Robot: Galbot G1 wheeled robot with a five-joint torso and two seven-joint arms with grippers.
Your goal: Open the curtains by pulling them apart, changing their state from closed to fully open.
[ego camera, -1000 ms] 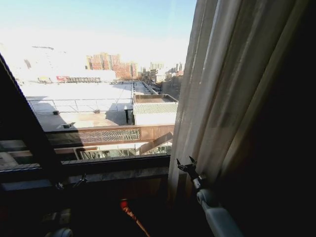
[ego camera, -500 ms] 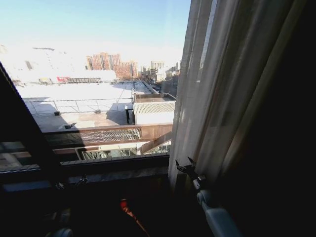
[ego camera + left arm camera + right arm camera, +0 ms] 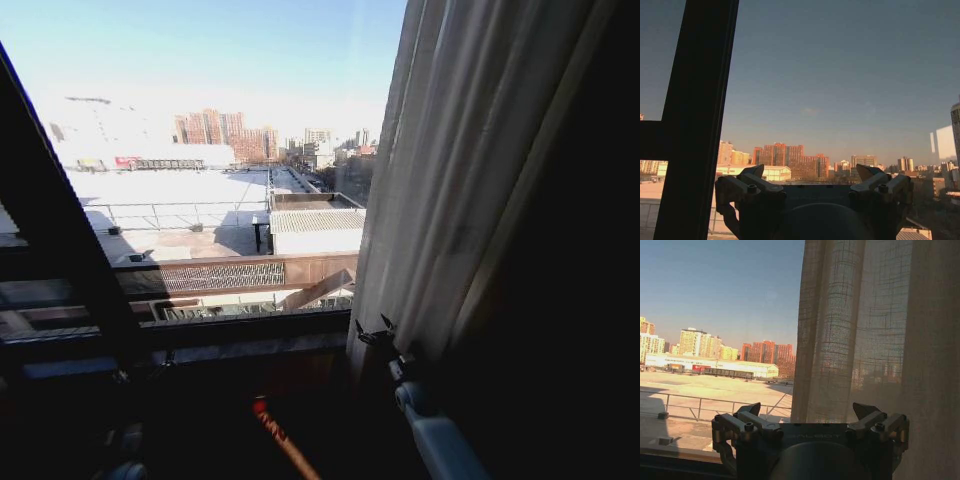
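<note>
1. Curtains: sheer cream pleated fabric, bunched at the right of the window in head view, hanging top to bottom of frame; glass to the left of them is uncovered, city rooftops and sky visible thru it.
2. Far left, head view: dark window frame runs diagonally, w/ a sill across the bottom of the glass.
3. Left gripper: seen from left wrist cam, jaws spread wide apart, holding nothing, pointed at bare glass beside a dark vertical frame bar. In head view it is a dim shape low near the sill, approx.
4. Right gripper: raised at the curtains' left edge, low down near the sill; white forearm leads up to it from bottom right.
5. Right wrist cam: right gripper jaws wide apart, nothing between them; curtain fabric hangs close in front, its inner edge lined up roughly w/ the gap between the fingertips. Can't tell if a fingertip touches the cloth.
6. Far right, head view: dark heavy drape next to the sheer panel.
</note>
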